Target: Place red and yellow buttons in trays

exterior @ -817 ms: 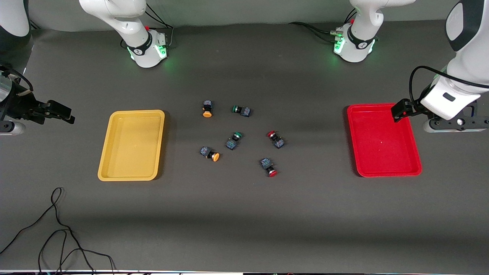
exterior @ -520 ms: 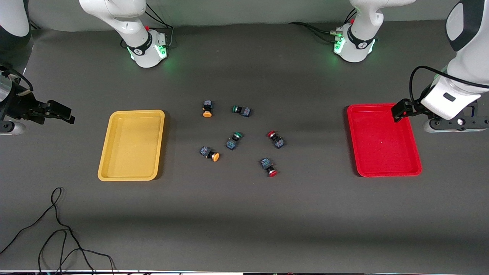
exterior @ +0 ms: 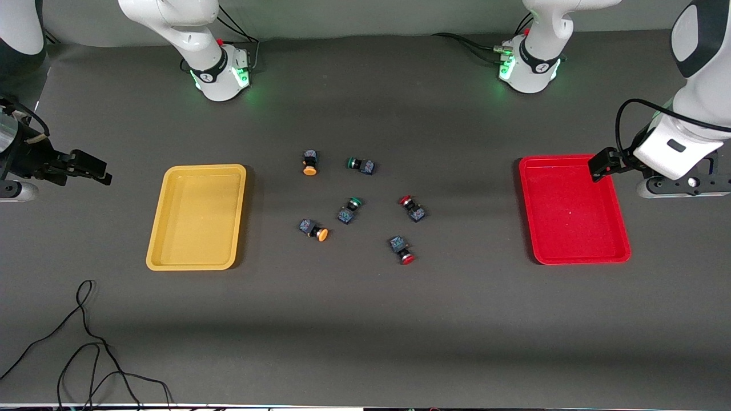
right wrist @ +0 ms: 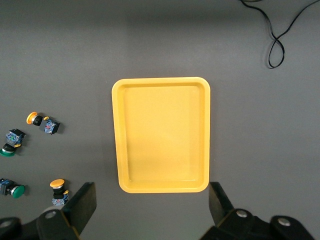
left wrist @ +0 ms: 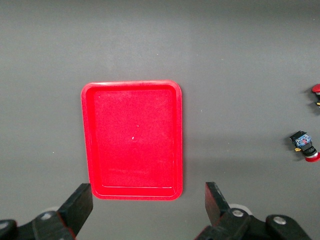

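Note:
Two yellow buttons [exterior: 310,165] [exterior: 316,230] and two red buttons [exterior: 411,208] [exterior: 402,250] lie on the mat mid-table, between the yellow tray [exterior: 197,169] and the red tray [exterior: 571,260]. Both trays hold nothing. My left gripper [exterior: 679,185] hangs open and empty beside the red tray, at the left arm's end of the table. In the left wrist view the gripper [left wrist: 147,196] is just off the red tray [left wrist: 132,84]. My right gripper [exterior: 80,178] hangs open and empty beyond the yellow tray's outer side. In the right wrist view the gripper [right wrist: 152,196] is just off the yellow tray [right wrist: 160,81].
Two green buttons [exterior: 361,165] [exterior: 349,209] lie among the red and yellow ones. A loose black cable [exterior: 85,348] lies near the front edge at the right arm's end. Both arm bases [exterior: 220,71] [exterior: 528,68] stand along the table's back edge.
My left arm has drifted very slightly away from the red tray. The right arm, the buttons and the trays have not moved.

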You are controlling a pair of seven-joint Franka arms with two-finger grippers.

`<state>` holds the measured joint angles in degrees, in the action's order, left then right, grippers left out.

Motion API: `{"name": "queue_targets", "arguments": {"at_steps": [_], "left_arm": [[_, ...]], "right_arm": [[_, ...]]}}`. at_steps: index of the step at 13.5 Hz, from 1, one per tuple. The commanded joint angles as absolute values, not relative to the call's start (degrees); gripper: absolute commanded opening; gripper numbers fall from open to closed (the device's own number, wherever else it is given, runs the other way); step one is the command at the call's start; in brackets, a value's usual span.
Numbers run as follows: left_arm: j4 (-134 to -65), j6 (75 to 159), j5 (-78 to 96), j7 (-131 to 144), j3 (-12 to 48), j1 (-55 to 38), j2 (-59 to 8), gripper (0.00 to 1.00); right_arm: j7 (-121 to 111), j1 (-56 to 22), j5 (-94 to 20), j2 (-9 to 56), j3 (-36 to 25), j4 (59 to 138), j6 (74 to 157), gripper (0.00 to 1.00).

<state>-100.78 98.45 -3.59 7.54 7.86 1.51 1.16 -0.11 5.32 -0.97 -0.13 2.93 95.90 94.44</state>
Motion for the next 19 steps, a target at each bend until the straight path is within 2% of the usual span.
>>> {"name": "queue_targets", "arguments": {"at_steps": [1,7,11,14,19], "left_arm": [[-101.34,97.74,-3.08,6.50,7.73,1.58,1.85,1.00],[-101.34,97.38,-2.38,6.68,7.91,0.97,1.41,1.00],[-103.27,94.14,-2.02,7.29,8.09,0.88,1.93,1.00],[-105.02,93.25,-1.15,7.56,7.82,1.49,3.07,1.00],[-105.12,93.60,2.99,7.91,8.17,0.09,2.55,1.00]], "right_arm": [[0.97,5.45,0.09,-0.18,3.25,95.10,94.04,1.00],[1.14,3.96,-0.09,-0.35,3.78,96.15,93.87,1.00],[5.17,1.06,-4.01,-1.93,3.87,100.45,93.95,1.00],[14.46,-6.12,-6.50,-5.00,3.87,106.15,96.66,1.00],[32.84,-24.14,-6.42,-12.56,3.87,122.14,110.19,1.00]]}}
